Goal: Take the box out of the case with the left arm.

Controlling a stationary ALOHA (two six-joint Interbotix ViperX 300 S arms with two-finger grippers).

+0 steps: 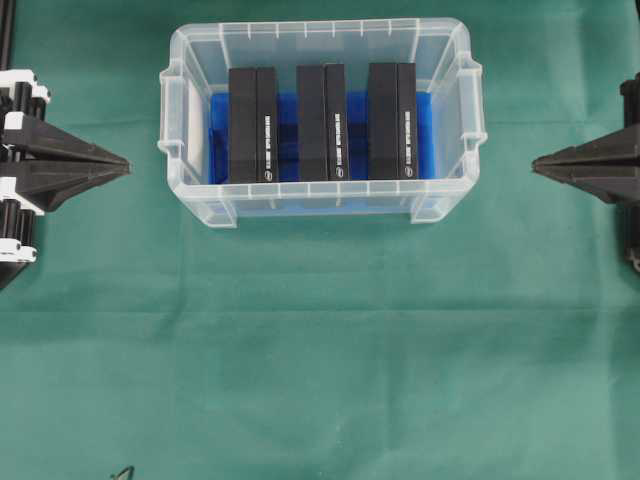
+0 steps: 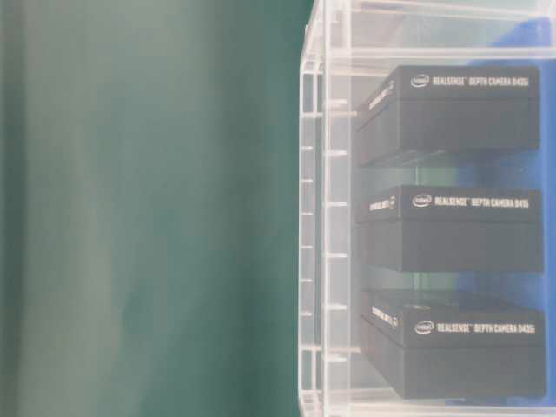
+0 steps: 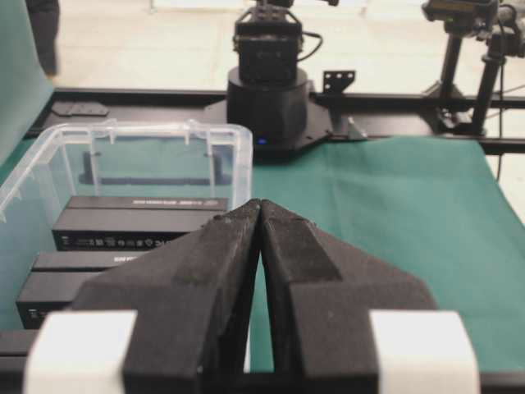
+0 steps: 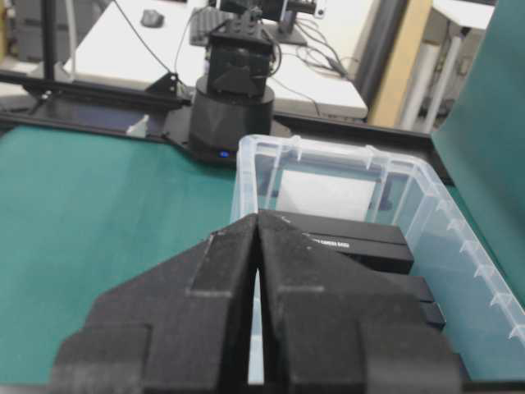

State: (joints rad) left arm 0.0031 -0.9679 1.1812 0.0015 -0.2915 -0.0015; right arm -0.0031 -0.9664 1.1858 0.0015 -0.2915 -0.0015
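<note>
Green cloth (image 1: 320, 380) covers the table. Upper centre of the overhead view: clear case (image 1: 190, 60) holding three black boxes; leftmost box (image 1: 252, 125). Left gripper (image 1: 125, 165) at the left edge and right gripper (image 1: 537, 166) at the right edge lie level, tips pointing inward, both clenched and empty, well apart from the case.

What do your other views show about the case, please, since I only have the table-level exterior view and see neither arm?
Observer: The case holds three black boxes side by side; the left gripper waits outside it, tips together.
Operator: Is the right one near the tub?
Observer: No, the right gripper sits shut beyond the opposite end, also touching nothing.
Operator: Which box lies nearest the left arm?
Observer: The leftmost box, standing apart from the middle box over the blue lining.
</note>
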